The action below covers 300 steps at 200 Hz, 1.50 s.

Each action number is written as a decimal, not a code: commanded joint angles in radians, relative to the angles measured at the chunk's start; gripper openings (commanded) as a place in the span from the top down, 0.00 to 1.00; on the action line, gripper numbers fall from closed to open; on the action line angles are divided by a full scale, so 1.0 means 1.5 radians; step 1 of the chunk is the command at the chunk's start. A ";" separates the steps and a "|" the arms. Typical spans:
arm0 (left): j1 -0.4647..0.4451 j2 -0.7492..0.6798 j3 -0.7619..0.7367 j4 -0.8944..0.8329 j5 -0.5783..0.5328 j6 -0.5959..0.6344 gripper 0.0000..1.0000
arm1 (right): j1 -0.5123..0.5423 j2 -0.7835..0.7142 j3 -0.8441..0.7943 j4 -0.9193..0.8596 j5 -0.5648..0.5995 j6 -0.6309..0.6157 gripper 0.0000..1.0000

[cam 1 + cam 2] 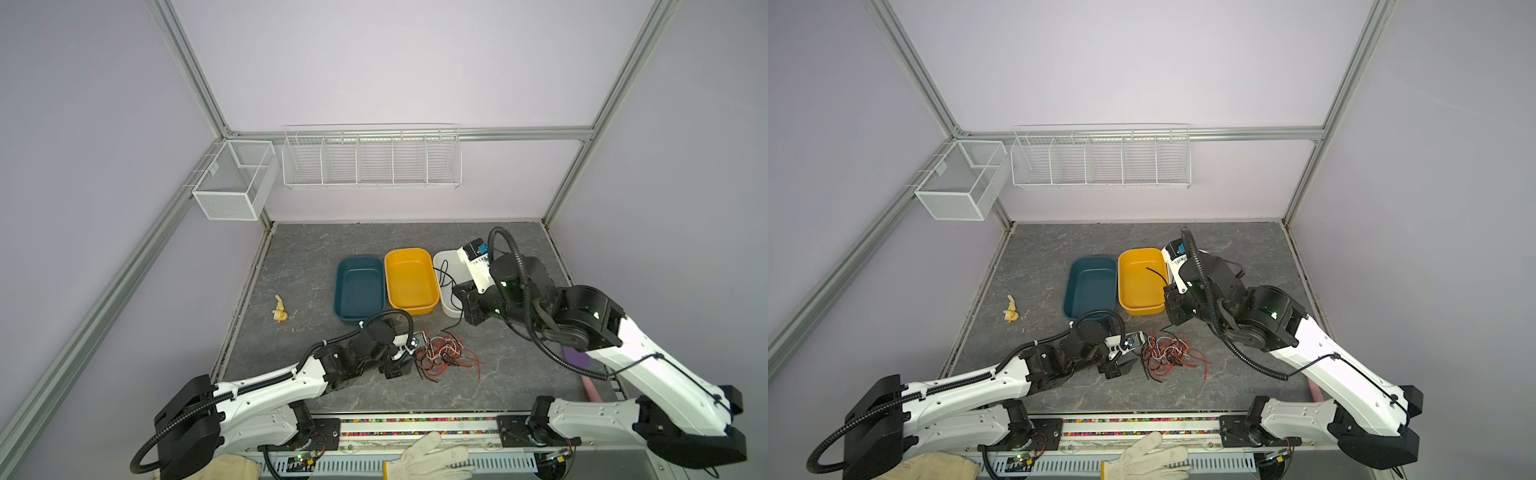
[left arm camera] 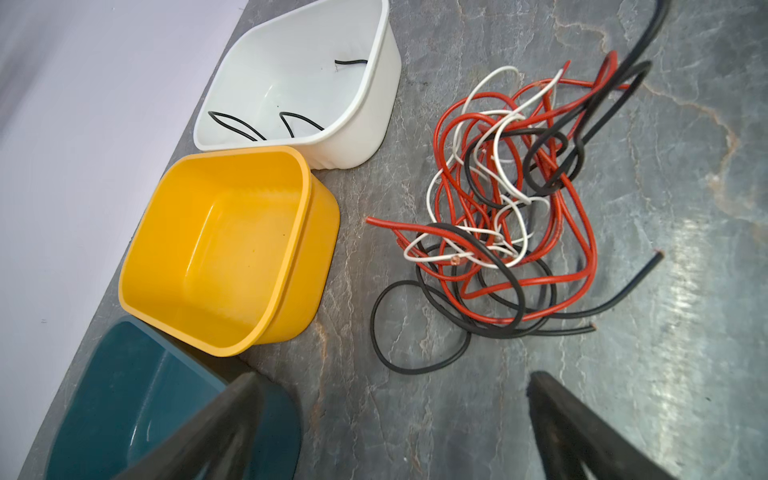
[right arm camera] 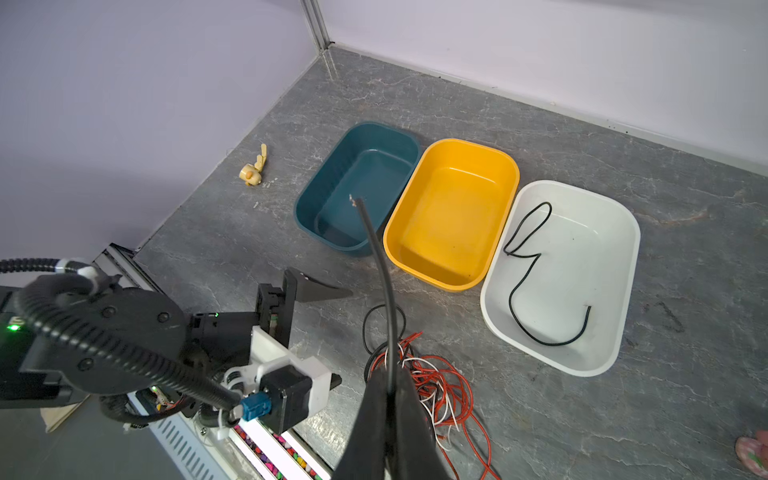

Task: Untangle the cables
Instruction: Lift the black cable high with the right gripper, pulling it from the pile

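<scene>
Red, black and white cables (image 1: 446, 357) sit tangled on the grey surface (image 1: 311, 257). Right gripper (image 3: 390, 384) has its jaws clamped on one black cable (image 3: 382, 266) rising from the pile, left gripper (image 2: 390, 386) jaws hang wide apart beside it. Another black cable (image 3: 519, 286) is in the white bin (image 3: 602, 257).

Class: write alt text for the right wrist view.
The right claw is shut on a black cable above the tangled cables. Beyond sit a teal tub, a yellow tub and a white tub holding another black cable.
</scene>
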<state>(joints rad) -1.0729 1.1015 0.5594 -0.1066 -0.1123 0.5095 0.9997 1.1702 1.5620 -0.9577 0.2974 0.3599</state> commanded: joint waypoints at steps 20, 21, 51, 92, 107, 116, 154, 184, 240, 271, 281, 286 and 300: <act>-0.004 -0.002 0.024 -0.010 -0.007 0.014 0.01 | 0.004 0.030 0.074 -0.036 -0.001 -0.030 0.93; -0.004 -0.001 0.024 -0.011 -0.007 0.015 0.01 | 0.004 0.030 0.076 -0.037 -0.002 -0.030 0.93; -0.004 0.000 0.023 -0.010 -0.008 0.016 0.01 | 0.004 0.053 0.139 -0.060 0.002 -0.045 0.93; -0.005 0.005 0.024 -0.012 -0.008 0.017 0.01 | 0.005 0.081 0.233 -0.081 0.003 -0.065 0.93; -0.004 0.006 0.025 -0.012 -0.008 0.017 0.01 | 0.004 0.092 0.264 -0.088 0.009 -0.074 0.93; -0.004 0.006 0.025 -0.013 -0.008 0.018 0.01 | 0.005 0.101 0.282 -0.097 0.012 -0.078 0.93; -0.004 0.006 0.025 -0.013 -0.009 0.018 0.01 | 0.004 0.129 0.348 -0.122 0.037 -0.099 0.93; -0.004 0.006 0.025 -0.013 -0.009 0.018 0.01 | -0.002 0.135 0.370 -0.119 0.061 -0.117 0.93; -0.004 0.009 0.025 -0.014 -0.010 0.018 0.01 | -0.020 0.209 0.560 -0.187 0.063 -0.136 0.93; -0.004 0.010 0.025 -0.015 -0.011 0.018 0.01 | -0.025 0.237 0.618 -0.199 0.064 -0.149 0.93; -0.005 0.010 0.025 -0.015 -0.011 0.018 0.01 | -0.031 0.236 0.617 -0.191 0.065 -0.154 0.93; -0.005 0.010 0.025 -0.015 -0.011 0.018 0.01 | -0.035 0.235 0.616 -0.188 0.064 -0.156 0.93; -0.004 0.009 0.024 -0.015 -0.012 0.018 0.01 | -0.052 0.234 0.612 -0.180 0.059 -0.158 0.93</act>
<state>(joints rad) -1.0748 1.1114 0.5648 -0.1173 -0.1272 0.5171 0.9550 1.5124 2.4752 -1.2274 0.3779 0.1589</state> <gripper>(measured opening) 0.993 0.074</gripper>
